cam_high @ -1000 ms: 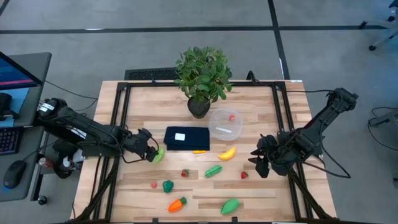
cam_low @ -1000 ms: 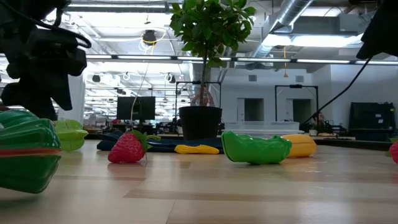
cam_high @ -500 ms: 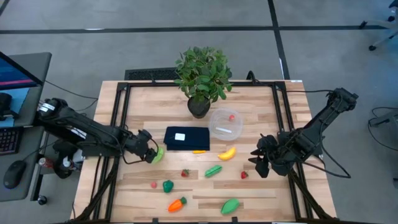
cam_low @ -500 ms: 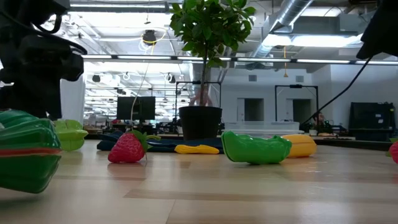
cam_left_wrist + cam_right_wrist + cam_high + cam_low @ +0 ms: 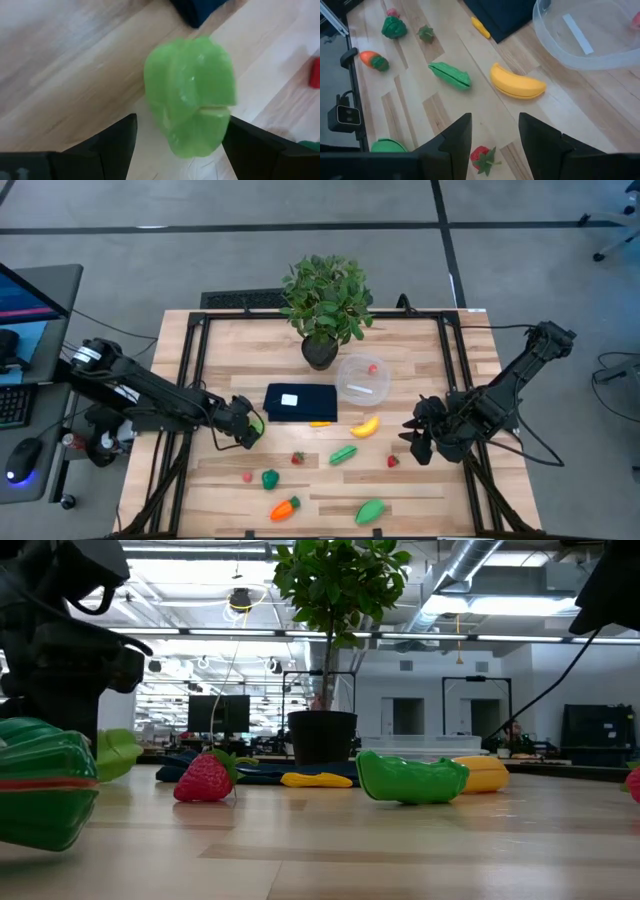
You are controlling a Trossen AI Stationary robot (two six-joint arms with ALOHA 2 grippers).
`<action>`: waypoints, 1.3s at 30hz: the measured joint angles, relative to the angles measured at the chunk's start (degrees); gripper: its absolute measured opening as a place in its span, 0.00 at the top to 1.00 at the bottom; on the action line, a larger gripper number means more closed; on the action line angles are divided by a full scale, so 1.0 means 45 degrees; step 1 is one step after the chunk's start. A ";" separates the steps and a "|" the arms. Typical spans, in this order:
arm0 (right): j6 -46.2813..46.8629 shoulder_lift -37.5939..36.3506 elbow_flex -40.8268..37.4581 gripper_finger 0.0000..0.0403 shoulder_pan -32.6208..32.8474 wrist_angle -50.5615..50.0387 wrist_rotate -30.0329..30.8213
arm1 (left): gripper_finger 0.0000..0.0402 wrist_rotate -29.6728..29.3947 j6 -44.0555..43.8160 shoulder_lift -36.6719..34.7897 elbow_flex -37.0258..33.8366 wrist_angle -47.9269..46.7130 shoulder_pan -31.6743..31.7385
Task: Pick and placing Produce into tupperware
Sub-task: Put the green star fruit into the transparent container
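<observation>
Lowered, left claw [image 5: 250, 429] straddles the translucent light-green pepper [image 5: 192, 95], fingers spread.

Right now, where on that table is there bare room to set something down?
Bare wood lies at the back of the table, left of the potted plant, and right of the clear container. The front middle is crowded with toy produce around the banana.

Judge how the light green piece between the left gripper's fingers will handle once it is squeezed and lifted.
The light green piece looks glossy, so it may slip against the left gripper's fingers. It appears to be moulded plastic, probably stiff and light. Its lumpy, rounded form suggests it could rock or twist if gripped off-centre.
</observation>
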 joint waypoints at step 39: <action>0.0017 0.0000 0.0000 0.62 0.0000 0.0000 0.0046 | 0.34 -0.1105 0.0455 0.0037 -0.0010 0.0659 0.0000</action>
